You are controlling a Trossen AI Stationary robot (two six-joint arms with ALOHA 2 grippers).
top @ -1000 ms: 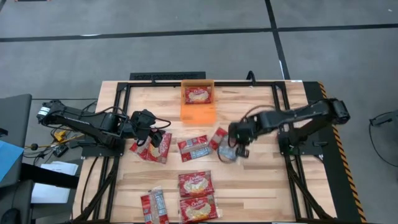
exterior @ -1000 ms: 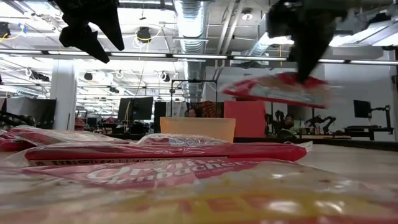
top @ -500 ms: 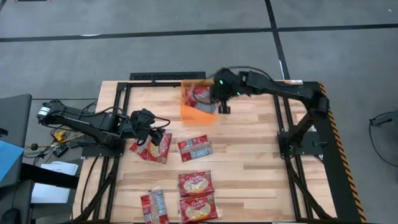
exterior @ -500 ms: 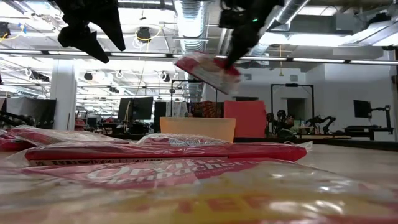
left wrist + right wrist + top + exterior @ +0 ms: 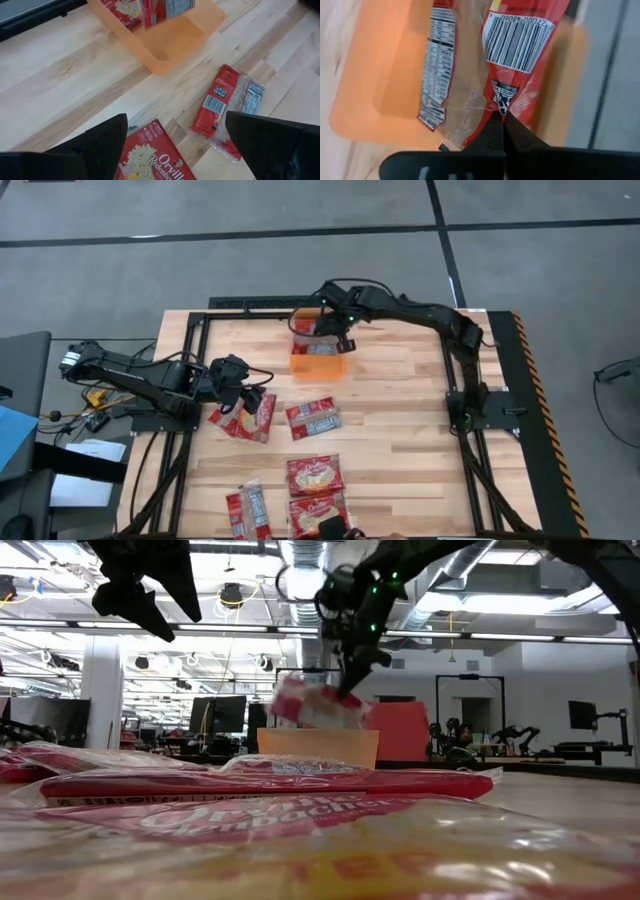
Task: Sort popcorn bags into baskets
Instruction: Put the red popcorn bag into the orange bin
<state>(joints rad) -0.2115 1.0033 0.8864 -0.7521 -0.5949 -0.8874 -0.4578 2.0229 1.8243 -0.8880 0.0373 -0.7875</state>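
Note:
My right gripper (image 5: 338,332) is shut on a red popcorn bag (image 5: 312,706) that hangs over the translucent orange basket (image 5: 318,362) at the table's far side. The right wrist view shows that bag's barcode and grey-white back panel (image 5: 512,45) above the basket (image 5: 380,75). Another bag (image 5: 120,7) lies flat inside the basket. My left gripper (image 5: 246,394) is open and hovers over two bags (image 5: 246,418) lying at the table's left. Its fingers (image 5: 100,145) stand wide apart above one of them (image 5: 150,157). My right gripper pinches the bag's end seam (image 5: 501,104), just below the barcode, between the tips of its two fingers (image 5: 492,132). It comes from above, slanting down. The bag is lifted clear and hangs tilted below the fingers, just above the basket's rim (image 5: 318,733).
More bags lie flat on the wood: one mid-table (image 5: 313,416), with its barcode side up in the left wrist view (image 5: 227,107), and three near the front edge (image 5: 315,475) (image 5: 248,510) (image 5: 318,515). The table's right half is bare wood (image 5: 410,430).
My right gripper has carried the bag from mid-table, right of centre, up and toward the far edge until it was over the basket. It has then come down, so the bag hangs just above the rim. The bag stayed shut in the fingers. My left arm has kept still.

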